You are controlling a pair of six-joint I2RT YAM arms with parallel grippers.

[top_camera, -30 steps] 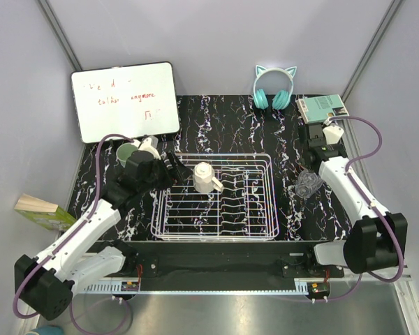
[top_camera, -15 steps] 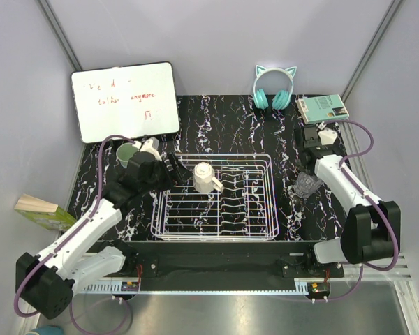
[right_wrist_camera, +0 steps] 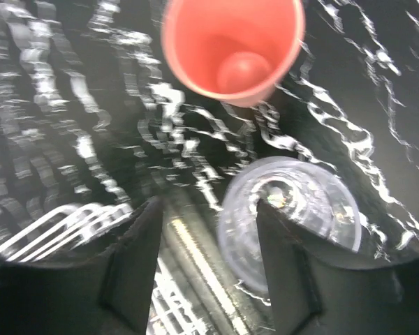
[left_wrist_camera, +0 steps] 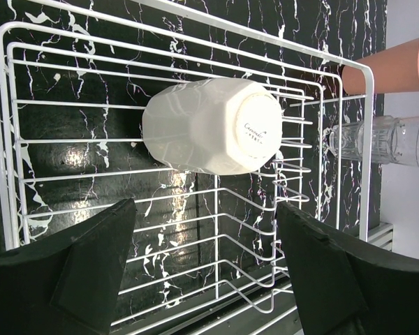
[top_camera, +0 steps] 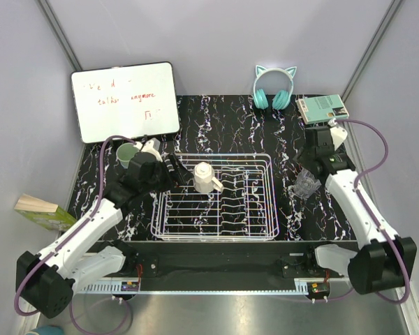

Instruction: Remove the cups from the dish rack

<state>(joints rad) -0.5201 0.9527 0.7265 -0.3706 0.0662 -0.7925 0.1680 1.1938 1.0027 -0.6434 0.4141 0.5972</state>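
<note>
The white wire dish rack (top_camera: 252, 210) (left_wrist_camera: 216, 64) sits mid-table. Only a cream handled mug (top_camera: 204, 178) (left_wrist_camera: 211, 125) is in it, bottom turned up. My left gripper (top_camera: 173, 167) (left_wrist_camera: 206, 209) hangs open just left of the mug, empty. A clear glass (top_camera: 306, 183) (right_wrist_camera: 293, 209) (left_wrist_camera: 384, 139) stands on the table right of the rack, with a pink cup (right_wrist_camera: 232, 49) (left_wrist_camera: 394, 66) behind it. Over the glass my right gripper (top_camera: 309, 166) (right_wrist_camera: 208, 209) is open and holds nothing. A pale green cup (top_camera: 128, 153) stands by the left arm.
A whiteboard (top_camera: 126, 101) leans at the back left. Cat-ear headphones (top_camera: 274, 88) and a teal box (top_camera: 322, 106) lie at the back right. A green-edged box (top_camera: 39, 210) sits off the table's left edge. Grey walls close in both sides.
My right gripper opened over the clear glass, which stands right of the rack; the right arm drew back. The left gripper stayed where it was.
</note>
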